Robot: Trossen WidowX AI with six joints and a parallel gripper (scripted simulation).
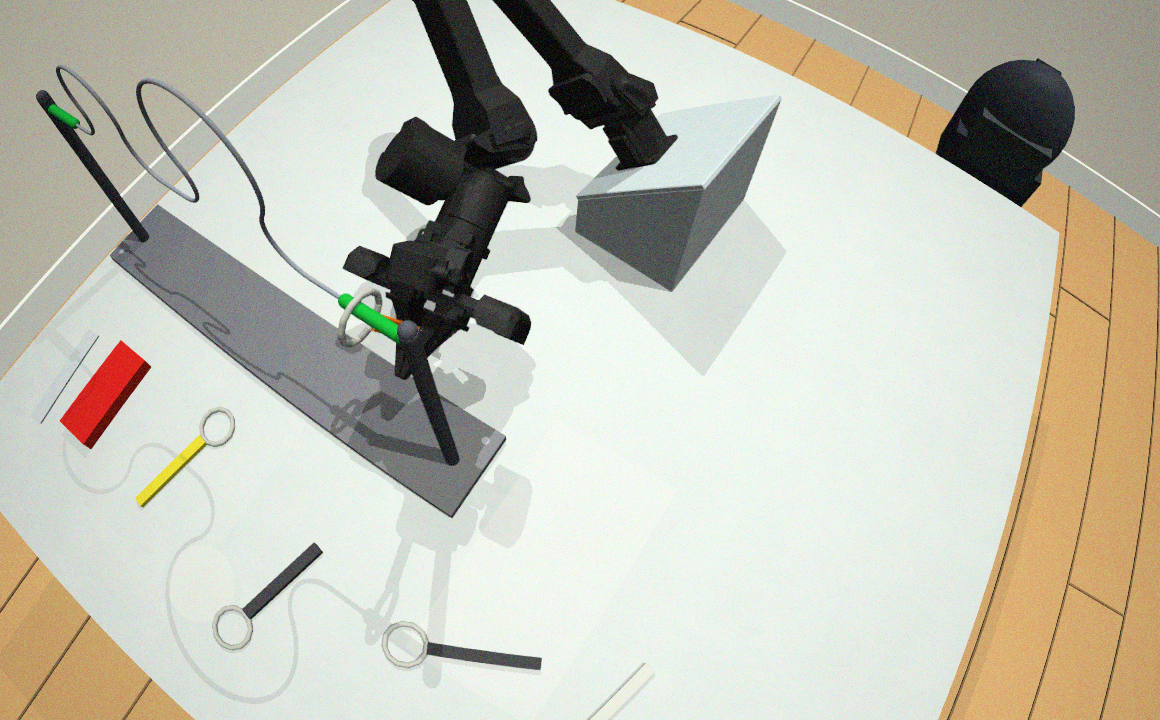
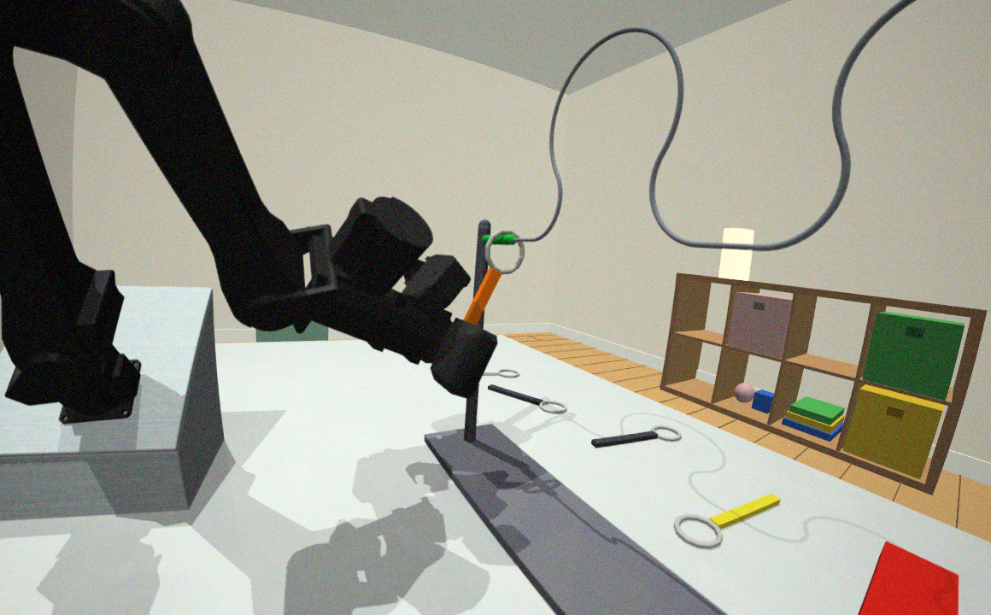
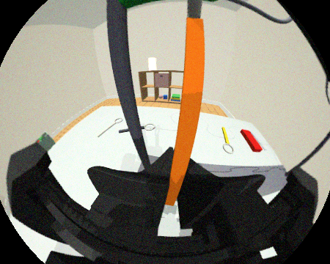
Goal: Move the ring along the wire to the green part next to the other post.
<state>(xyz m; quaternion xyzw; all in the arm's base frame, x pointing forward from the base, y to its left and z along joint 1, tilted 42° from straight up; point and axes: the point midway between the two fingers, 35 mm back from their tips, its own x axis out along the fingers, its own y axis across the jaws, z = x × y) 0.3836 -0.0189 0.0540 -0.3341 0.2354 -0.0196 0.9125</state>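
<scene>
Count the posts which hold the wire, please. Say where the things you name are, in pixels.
2. In the top view, one post (image 1: 433,402) (image 2: 472,412) (image 3: 122,66) stands at the plate's (image 1: 244,300) (image 2: 598,577) (image 3: 269,187) lower-right end, the other post (image 1: 95,168) (image 3: 312,152) at its upper-left end.

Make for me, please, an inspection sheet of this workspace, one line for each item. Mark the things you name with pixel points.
surface: white table (image 1: 745,447) (image 2: 331,366) (image 3: 92,128); shadows on it
job's things: ring (image 1: 342,329) (image 2: 522,256) (image 3: 194,9) around green part (image 1: 378,319) (image 2: 497,239) (image 3: 150,3) beside near post (image 1: 432,394) (image 2: 471,417) (image 3: 121,66); contact unclear
clutter: red block (image 1: 103,394) (image 2: 911,581) (image 3: 251,140), yellow-handled ring (image 1: 170,471) (image 2: 745,511) (image 3: 225,136), two dark-handled rings (image 1: 284,580) (image 2: 625,439) (image 3: 130,130), a pale stick-like item (image 1: 622,691), partly out of the top view
gripper: gripper (image 1: 403,358) (image 2: 462,343) (image 3: 173,149) closed on orange handle (image 1: 394,321) (image 2: 482,296) (image 3: 193,92)
cables: nothing seen
surroundings: wooden floor (image 1: 1094,402) (image 2: 537,343) (image 3: 114,101); shelf unit (image 2: 828,293) (image 3: 161,71) with bins; dark rounded object (image 1: 1014,116) beyond the table's edge
</scene>
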